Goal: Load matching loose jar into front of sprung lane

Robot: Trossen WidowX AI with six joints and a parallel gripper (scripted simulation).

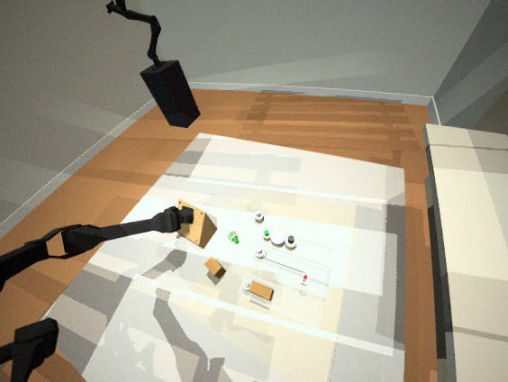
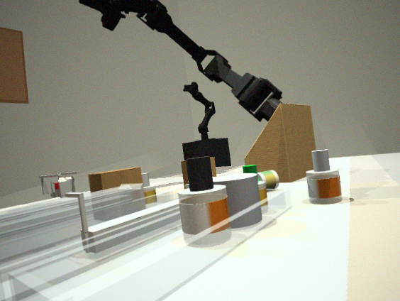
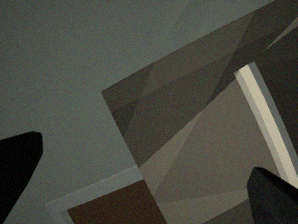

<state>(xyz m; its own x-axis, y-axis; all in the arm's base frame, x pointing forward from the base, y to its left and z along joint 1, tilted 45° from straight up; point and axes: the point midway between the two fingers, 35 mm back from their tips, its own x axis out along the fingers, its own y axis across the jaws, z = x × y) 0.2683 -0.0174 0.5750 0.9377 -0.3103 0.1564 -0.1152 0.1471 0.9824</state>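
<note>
My gripper (image 1: 189, 215) (image 2: 267, 111) (image 3: 147, 161) is open and empty. It is raised far from the tall wooden wedge (image 1: 198, 230) (image 2: 284, 145) at my arm's base, well away from the jars. The wrist view shows walls and a brown surface between the two dark fingers. A small jar with a grey cap and a yellow band (image 1: 259, 253) (image 2: 149, 193) stands at the near end of a clear lane (image 1: 294, 271). Loose jars: one with a green cap lying on its side (image 1: 233, 237) (image 2: 269, 179), one upright with a green cap (image 1: 266, 234) (image 2: 251, 169), one with a grey cap and an orange band (image 1: 258, 216) (image 2: 322, 181), and one with a black cap (image 1: 291, 241) (image 2: 203, 206).
A plain grey cylinder (image 1: 277, 237) (image 2: 242, 202) stands among the jars. A small wooden block (image 1: 214, 267) and a longer one (image 1: 261, 289) (image 2: 115, 179) lie near the lanes. A red-marked part (image 1: 304, 278) (image 2: 57, 186) sits at the lane's far end. A dark box with another dark arm on top stands behind.
</note>
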